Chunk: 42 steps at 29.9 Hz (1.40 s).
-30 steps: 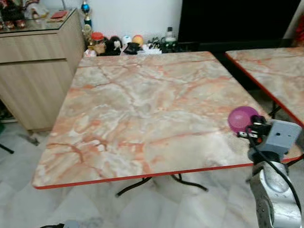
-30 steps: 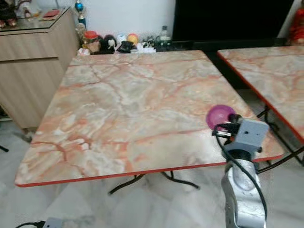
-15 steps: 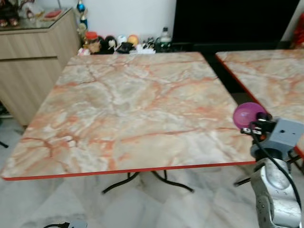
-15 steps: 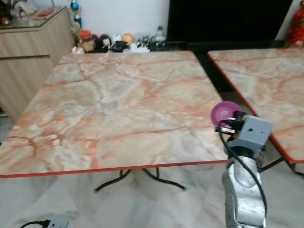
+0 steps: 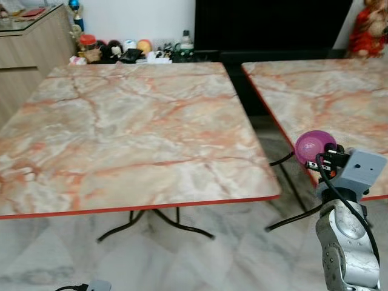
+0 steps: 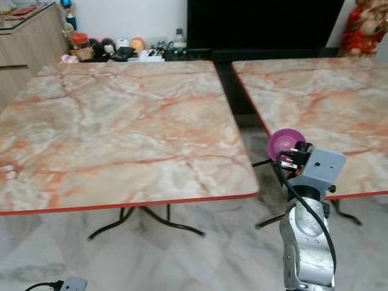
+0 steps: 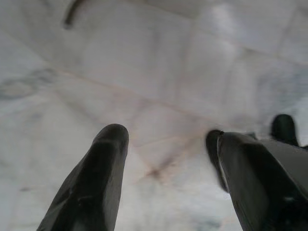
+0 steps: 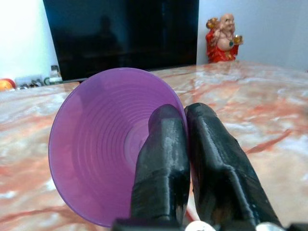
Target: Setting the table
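A purple plastic bowl (image 5: 311, 145) is clamped by its rim in my right gripper (image 8: 185, 130), which is shut on it; one finger lies inside the bowl (image 8: 103, 144), the other outside. The right arm (image 5: 347, 242) holds the bowl up at the lower right, over the gap between two marble-patterned tables. The nearer table (image 5: 121, 127), with a red edge, spreads to the left; the second table (image 5: 321, 91) lies to the right. My left gripper (image 7: 166, 159) hangs open over the pale tiled floor, with nothing between its fingers.
A black TV screen (image 5: 273, 24) stands behind the tables. Small jars and ornaments (image 5: 127, 51) line a raised surface by the far wall. A wooden cabinet (image 5: 30, 42) is at the far left, a red figurine (image 5: 368, 27) at the far right. Black table legs (image 5: 157, 221) cross under the nearer table.
The camera has swung to the right, so the nearer table slid left and more of the second table came into sight. The right gripper still holds the bowl at the same height.
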Available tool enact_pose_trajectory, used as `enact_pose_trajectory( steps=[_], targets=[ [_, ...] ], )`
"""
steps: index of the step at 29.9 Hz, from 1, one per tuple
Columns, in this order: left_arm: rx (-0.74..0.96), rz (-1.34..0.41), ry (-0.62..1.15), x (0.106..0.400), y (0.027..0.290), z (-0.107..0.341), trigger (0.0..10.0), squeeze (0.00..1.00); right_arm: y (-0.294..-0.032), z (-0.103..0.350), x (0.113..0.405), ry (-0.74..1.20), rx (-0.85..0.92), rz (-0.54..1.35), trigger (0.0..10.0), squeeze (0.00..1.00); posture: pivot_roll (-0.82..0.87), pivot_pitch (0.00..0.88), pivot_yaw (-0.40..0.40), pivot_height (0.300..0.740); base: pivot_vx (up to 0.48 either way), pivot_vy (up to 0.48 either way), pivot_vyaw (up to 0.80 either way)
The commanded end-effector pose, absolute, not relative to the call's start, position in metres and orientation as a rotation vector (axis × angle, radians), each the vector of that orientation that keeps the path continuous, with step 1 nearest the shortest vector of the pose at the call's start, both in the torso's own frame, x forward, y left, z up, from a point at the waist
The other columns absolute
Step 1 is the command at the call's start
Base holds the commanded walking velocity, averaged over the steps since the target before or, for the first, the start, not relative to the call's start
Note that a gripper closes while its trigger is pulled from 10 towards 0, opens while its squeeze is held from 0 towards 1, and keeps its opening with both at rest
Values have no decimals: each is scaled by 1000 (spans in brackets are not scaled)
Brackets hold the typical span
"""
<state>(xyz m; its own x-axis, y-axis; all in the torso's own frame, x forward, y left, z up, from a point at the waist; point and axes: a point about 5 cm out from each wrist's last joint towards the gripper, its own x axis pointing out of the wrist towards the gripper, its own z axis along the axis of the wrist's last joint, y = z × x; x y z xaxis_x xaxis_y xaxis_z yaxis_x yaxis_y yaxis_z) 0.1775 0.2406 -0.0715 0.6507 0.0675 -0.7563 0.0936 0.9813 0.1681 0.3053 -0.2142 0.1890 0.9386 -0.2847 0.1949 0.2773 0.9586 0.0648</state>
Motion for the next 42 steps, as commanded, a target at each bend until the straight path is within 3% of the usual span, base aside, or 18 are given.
enact_pose_trajectory(
  steps=[1, 21, 42],
  targets=[
    [205, -16, 898, 169, 242, -76, 10000, 0, -214, 192, 306, -218, 30, -288, 10000, 0, -45, 115, -10, 740, 0, -480, 0],
    [208, -15, 907, 167, 242, -77, 10000, 0, -216, 194, 306, -230, 23, -306, 10000, 0, -53, 91, -6, 740, 0, -455, 0],
    [170, 5, 884, 170, 240, -76, 10000, 0, -220, 196, 307, -233, 18, -331, 10000, 0, -49, 110, -14, 740, 12, 0, 0]
  ],
)
